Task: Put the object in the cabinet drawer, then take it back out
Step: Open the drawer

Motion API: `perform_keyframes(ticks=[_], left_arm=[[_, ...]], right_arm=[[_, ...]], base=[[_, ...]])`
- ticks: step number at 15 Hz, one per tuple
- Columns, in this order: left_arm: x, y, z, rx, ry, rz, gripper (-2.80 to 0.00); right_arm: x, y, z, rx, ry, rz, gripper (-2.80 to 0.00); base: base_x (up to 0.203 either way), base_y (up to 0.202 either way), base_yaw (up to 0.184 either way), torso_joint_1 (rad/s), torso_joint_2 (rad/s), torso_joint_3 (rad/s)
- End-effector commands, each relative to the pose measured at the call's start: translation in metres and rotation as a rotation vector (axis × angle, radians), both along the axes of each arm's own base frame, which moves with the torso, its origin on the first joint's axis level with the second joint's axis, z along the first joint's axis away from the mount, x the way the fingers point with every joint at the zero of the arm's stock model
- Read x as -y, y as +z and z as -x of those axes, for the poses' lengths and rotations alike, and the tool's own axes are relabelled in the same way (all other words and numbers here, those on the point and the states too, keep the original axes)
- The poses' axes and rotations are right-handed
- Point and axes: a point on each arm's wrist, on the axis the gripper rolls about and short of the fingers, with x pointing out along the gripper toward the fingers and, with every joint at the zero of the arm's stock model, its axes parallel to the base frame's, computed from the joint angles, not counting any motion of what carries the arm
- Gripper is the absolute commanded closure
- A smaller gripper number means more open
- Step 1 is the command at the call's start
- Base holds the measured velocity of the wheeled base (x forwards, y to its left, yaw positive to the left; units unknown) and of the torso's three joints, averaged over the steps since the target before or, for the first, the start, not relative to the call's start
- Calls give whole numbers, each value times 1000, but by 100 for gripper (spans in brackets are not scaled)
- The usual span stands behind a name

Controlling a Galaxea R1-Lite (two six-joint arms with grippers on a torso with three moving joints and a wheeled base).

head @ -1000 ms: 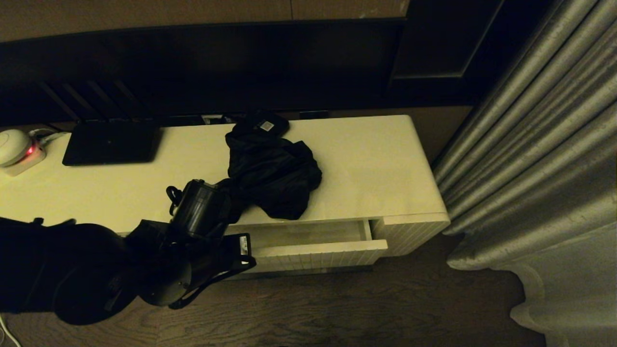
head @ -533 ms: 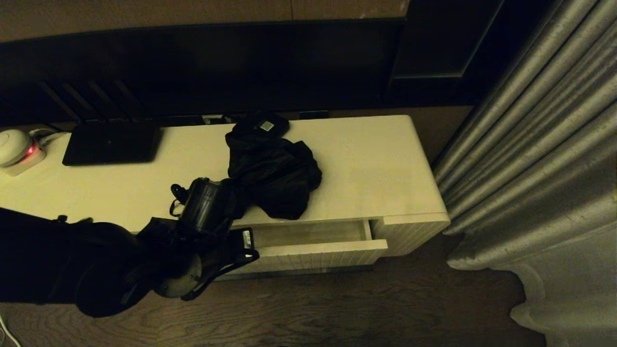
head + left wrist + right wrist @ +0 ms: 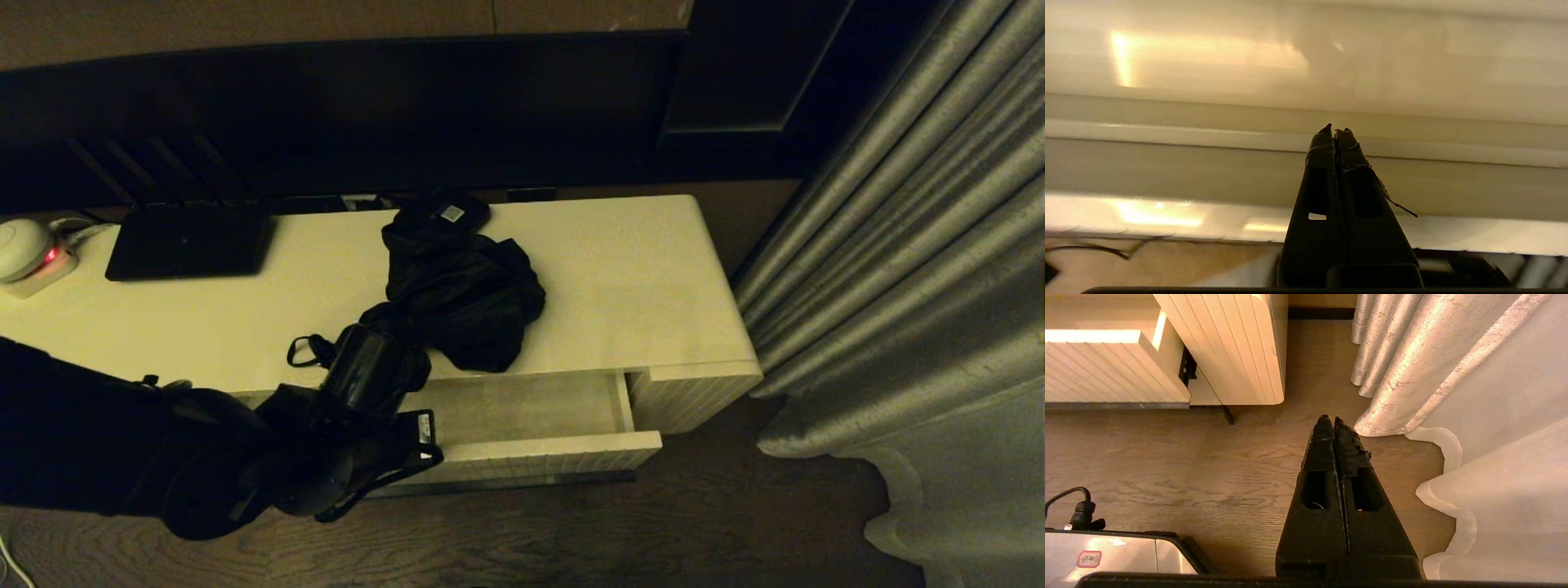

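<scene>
The object, a black compact umbrella (image 3: pixel 461 294) with rumpled fabric, lies on the cream cabinet top (image 3: pixel 645 286), just behind the cabinet drawer. The drawer stands partly pulled out, showing its pale inside (image 3: pixel 531 404) and ribbed front (image 3: pixel 563 453). My left arm (image 3: pixel 351 408) reaches in at the drawer's left part, and its wrist hides the fingers in the head view. In the left wrist view my left gripper (image 3: pixel 1334 130) is shut with nothing between the fingers, close to cream surfaces. My right gripper (image 3: pixel 1330 418) hangs shut over the wooden floor, clear of the drawer's ribbed front (image 3: pixel 1106 371).
A flat black router (image 3: pixel 188 241) and a white device with a red light (image 3: pixel 28 253) sit at the back left of the top. A small black box with a white label (image 3: pixel 449 212) lies behind the umbrella. A heavy curtain (image 3: pixel 914 286) hangs right of the cabinet.
The drawer has slid further out toward me, showing more of its inside. My left arm has moved down a little. The umbrella has not moved.
</scene>
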Motion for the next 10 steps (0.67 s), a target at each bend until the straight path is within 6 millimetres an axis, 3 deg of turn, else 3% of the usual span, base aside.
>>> perform_keyframes(ticks=[1, 10], left_arm=[[-1, -4, 4, -43, -33, 25, 0], [-12, -13, 31, -248, -160, 69, 0]], right_arm=[[0, 0, 0, 0, 1, 0, 0], [0, 0, 0, -2, 1, 0, 0]], base=[[0, 0, 0, 0, 0, 0], [0, 0, 0, 0, 0, 0]])
